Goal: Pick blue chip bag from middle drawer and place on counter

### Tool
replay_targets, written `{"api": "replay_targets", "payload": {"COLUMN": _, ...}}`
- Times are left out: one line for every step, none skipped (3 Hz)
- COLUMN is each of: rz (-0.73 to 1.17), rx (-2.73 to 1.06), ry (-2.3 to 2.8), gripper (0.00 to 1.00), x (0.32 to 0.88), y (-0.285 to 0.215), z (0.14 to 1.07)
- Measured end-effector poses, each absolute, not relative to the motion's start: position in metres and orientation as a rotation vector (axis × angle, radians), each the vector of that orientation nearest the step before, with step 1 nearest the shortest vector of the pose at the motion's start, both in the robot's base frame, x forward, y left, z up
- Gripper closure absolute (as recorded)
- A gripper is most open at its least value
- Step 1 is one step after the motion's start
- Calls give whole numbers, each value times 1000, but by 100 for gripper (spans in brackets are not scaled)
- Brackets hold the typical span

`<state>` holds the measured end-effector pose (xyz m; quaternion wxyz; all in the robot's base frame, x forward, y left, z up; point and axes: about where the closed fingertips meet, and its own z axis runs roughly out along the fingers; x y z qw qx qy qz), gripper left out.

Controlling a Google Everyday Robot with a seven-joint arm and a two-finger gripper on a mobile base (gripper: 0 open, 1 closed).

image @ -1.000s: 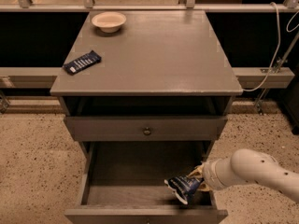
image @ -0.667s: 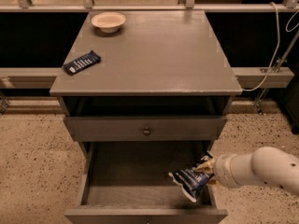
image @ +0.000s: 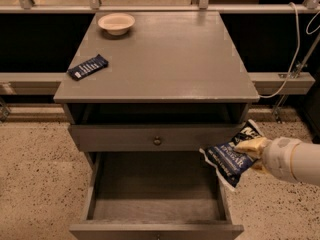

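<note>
A flat, slim dark blue bar wrapper lies near the left edge of the broad grey wooden counter. A shallow cream bowl sits at the counter's back left. From there to the right edge and forward to the front edge, the counter top is bare wood.

Under the counter's front edge there is a dark open slot. Below that is a shallow grey drawer front with a small round knob, which is closed. Lower again, the wide, deep grey wooden middle drawer stands pulled out towards the camera, and its floor and inner walls are plain grey.

Below the counter's front right corner, the small navy foil blue chip bag with white lettering hangs tilted in the air. It is above the middle drawer's right wall and in front of the right end of the knobbed drawer front. It is not touching the drawer floor.

The yellowish two-finger gripper is clamped narrowly on the bag's upper right edge. Its white arm reaches in from the right, below the level of the counter and outside its right edge, over speckled floor.
</note>
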<state>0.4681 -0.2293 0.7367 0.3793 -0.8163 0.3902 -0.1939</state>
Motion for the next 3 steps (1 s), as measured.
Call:
{"api": "replay_targets", "payload": {"rz": -600, "rx": -2079, "ry": 942, "gripper": 100, "x": 490, "y": -248, "z": 801}}
{"api": "replay_targets", "payload": {"rz": -651, "rx": -2072, "ry": 909, "gripper": 100, "x": 503, "y": -258, "z": 841}}
{"api": "replay_targets", "payload": {"rz": -693, "rx": -2051, "ry": 866, "gripper": 100, "x": 508, "y": -267, "z": 880}}
